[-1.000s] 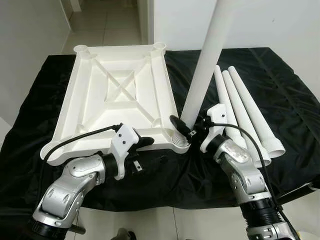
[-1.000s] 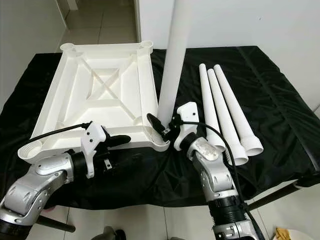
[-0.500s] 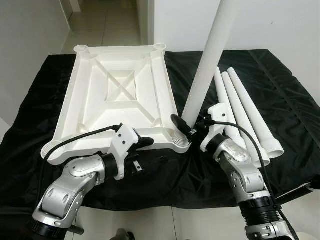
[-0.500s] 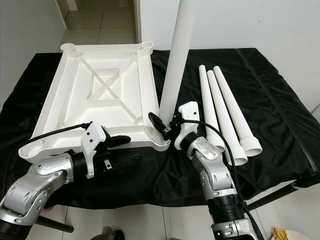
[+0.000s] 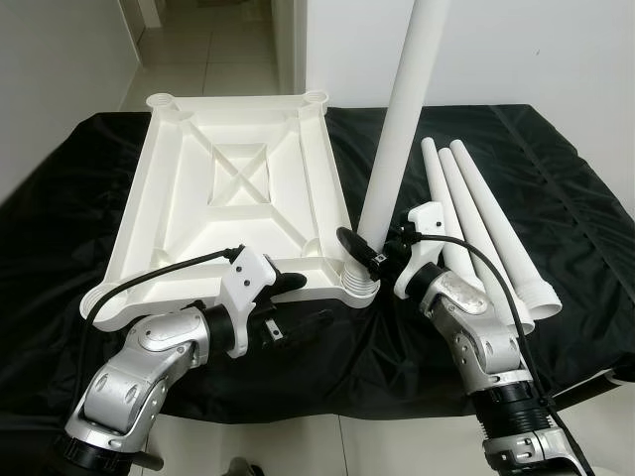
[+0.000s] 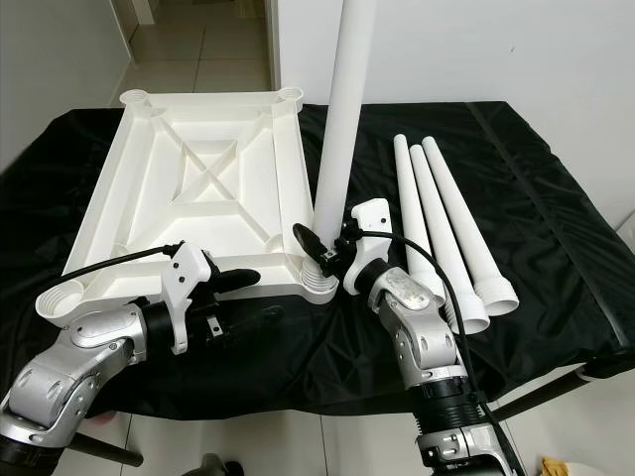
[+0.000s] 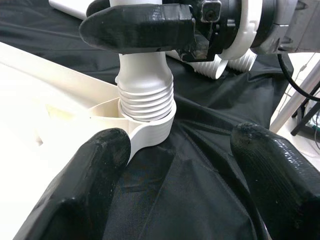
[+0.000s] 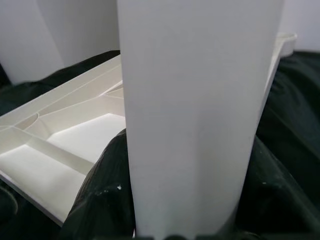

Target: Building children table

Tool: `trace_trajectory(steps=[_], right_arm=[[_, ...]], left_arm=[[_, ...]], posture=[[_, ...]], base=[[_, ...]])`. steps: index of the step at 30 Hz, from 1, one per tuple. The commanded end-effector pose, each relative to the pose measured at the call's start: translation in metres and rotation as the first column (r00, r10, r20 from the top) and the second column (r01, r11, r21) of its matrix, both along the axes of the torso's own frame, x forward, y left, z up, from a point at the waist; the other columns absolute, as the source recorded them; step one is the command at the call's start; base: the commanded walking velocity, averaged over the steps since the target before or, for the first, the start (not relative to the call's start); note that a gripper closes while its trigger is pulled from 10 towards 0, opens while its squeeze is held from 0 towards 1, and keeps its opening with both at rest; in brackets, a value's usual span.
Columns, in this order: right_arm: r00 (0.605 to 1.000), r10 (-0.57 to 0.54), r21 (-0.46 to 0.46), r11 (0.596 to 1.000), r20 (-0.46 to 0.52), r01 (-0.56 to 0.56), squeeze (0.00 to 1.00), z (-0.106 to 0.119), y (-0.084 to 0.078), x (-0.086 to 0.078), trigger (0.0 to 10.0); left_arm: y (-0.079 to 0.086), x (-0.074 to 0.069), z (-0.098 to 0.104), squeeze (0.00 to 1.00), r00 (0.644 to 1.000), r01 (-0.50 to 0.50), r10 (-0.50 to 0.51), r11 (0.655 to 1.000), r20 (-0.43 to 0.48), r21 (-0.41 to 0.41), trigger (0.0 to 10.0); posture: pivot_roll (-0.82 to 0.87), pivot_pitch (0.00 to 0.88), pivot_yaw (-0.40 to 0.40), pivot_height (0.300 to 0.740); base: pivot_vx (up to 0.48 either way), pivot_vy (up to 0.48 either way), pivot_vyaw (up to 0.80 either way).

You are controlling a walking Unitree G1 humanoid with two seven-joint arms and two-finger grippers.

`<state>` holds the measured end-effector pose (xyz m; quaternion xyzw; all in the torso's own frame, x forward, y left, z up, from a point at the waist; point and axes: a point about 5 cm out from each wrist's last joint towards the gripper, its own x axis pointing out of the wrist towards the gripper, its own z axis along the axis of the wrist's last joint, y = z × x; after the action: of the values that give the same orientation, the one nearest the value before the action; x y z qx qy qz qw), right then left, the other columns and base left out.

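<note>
on the black cloth (image 5: 556, 188): everything rests here, over a table; soft cover, may bunch under a sliding load.
tabletop (image 5: 233, 193): large white plastic slab, lying underside up with ribs showing; judged stiff and light, smooth enough to skate on the cloth, so it needs bracing at its near edge.
upright leg (image 5: 402, 119): long white tapered tube, standing nearly vertical with its ribbed base in the near right corner socket (image 7: 150, 131); judged rigid, light, slippery; best held low, just above the ribs, where leverage is least.
spare legs (image 5: 486, 228): three like tubes lying side by side to the right of the tabletop, wide ends toward the robot.
right gripper (image 5: 369, 250): fingers clamped around the upright leg just above the socket.
left gripper (image 5: 293, 302): at the near edge of the tabletop, beside the socket; fingers (image 7: 105, 165) spread apart, holding nothing.
risk: judged, a tilted leg may bind in the socket threads.
</note>
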<state>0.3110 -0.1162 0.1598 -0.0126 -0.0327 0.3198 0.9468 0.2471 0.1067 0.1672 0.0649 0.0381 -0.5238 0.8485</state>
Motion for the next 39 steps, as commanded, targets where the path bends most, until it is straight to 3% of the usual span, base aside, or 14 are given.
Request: trace_trajectory(steps=[1, 10, 15, 21, 26, 30, 36, 39], right_arm=[[0.963, -0.100, -0.176, 0.983, -0.249, 0.056, 0.00, -0.071, -0.022, -0.018, 10.0], [0.972, -0.156, -0.048, 0.987, -0.175, 0.150, 0.00, -0.076, -0.032, -0.038, 10.0], [0.968, -0.201, -0.007, 0.979, -0.153, 0.203, 0.00, -0.079, -0.038, -0.041, 10.0], [0.974, -0.214, -0.069, 0.975, -0.073, 0.209, 0.00, -0.075, -0.040, -0.038, 10.0], [0.992, -0.127, -0.172, 0.977, 0.017, 0.128, 0.00, -0.067, -0.032, -0.038, 10.0], [0.996, -0.035, -0.290, 0.955, 0.079, 0.057, 0.00, -0.063, -0.023, -0.038, 10.0], [0.996, -0.070, -0.228, 0.970, 0.063, 0.082, 0.00, -0.064, -0.025, -0.036, 10.0], [0.989, -0.135, -0.157, 0.980, -0.066, 0.123, 0.00, -0.078, -0.032, -0.034, 10.0]], left_arm=[[-0.001, -0.003, 0.001, 0.00, 1.000, -0.001, 0.001, 1.000, 0.010, 0.004, 10.0], [0.000, -0.004, 0.000, 0.00, 1.000, -0.011, 0.011, 1.000, 0.006, 0.003, 10.0], [0.001, -0.004, 0.000, 0.00, 1.000, -0.011, 0.011, 1.000, 0.006, 0.004, 10.0], [0.002, -0.003, 0.001, 0.00, 1.000, -0.015, 0.015, 1.000, 0.006, 0.003, 10.0], [0.003, -0.003, 0.002, 0.00, 1.000, -0.023, 0.023, 1.000, 0.006, 0.000, 10.0], [0.003, -0.004, 0.002, 0.00, 1.000, -0.027, 0.027, 1.000, 0.005, -0.004, 10.0], [0.003, -0.004, 0.002, 0.00, 1.000, -0.028, 0.028, 1.000, 0.006, -0.003, 10.0], [0.003, -0.004, 0.003, 0.00, 0.999, -0.031, 0.031, 1.000, 0.008, -0.004, 10.0]], posture=[[-0.03, 0.119, 0.041, 0.740], [-0.04, 0.128, 0.047, 0.740], [-0.04, 0.132, 0.051, 0.740], [-0.03, 0.138, 0.055, 0.740], [-0.03, 0.142, 0.052, 0.740], [-0.03, 0.146, 0.051, 0.740], [-0.03, 0.148, 0.049, 0.740], [-0.03, 0.149, 0.050, 0.740]], base=[[0.000, 0.000, 0.00], [0.000, 0.000, 0.00], [0.000, 0.000, 0.00], [0.000, 0.000, 0.00], [0.000, 0.000, 0.00], [0.000, 0.000, 0.00], [0.000, 0.000, 0.00], [0.000, 0.000, 0.00]])
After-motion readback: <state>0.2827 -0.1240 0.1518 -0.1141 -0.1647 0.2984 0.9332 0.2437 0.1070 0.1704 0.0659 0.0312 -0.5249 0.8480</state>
